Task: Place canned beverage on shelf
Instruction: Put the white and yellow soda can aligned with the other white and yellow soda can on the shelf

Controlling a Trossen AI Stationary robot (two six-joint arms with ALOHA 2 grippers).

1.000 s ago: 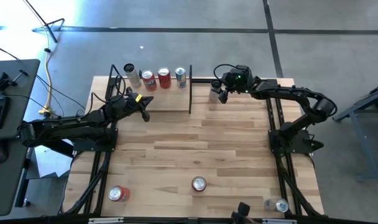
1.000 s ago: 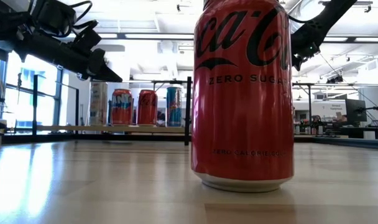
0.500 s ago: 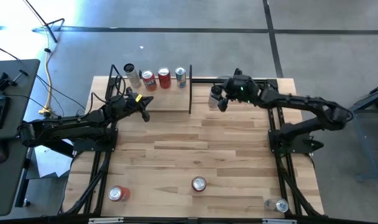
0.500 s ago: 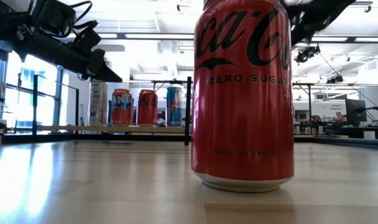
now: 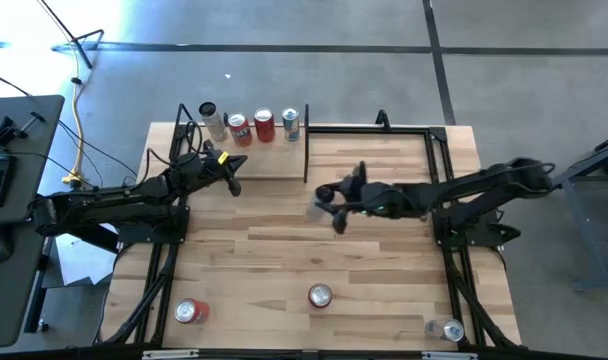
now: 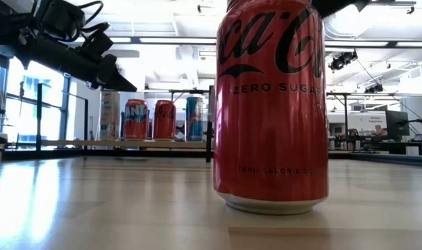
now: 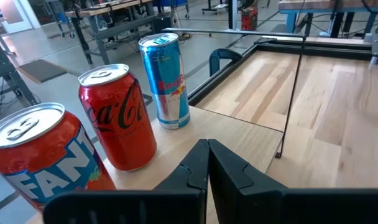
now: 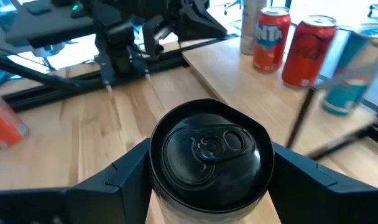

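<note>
Four cans point(image 5: 262, 126) on shelf point(image 5: 269, 165), three on table point(image 5: 384, 240), one in right hand point(image 5: 326, 208)

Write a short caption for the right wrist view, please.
Right gripper holds a black-topped can between its fingers, with the shelf and its standing cans ahead.

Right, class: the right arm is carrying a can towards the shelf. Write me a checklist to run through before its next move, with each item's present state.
1. Can held between the right gripper fingers: ok.
2. Can upright in the grip: ok in the right wrist view.
3. Free board on the shelf beside the four cans already standing there: ok.
4. Left gripper out of the way: not ok, it hangs shut over the shelf's front edge.
5. Black end frame cleared by the approach: cannot tell.
</note>
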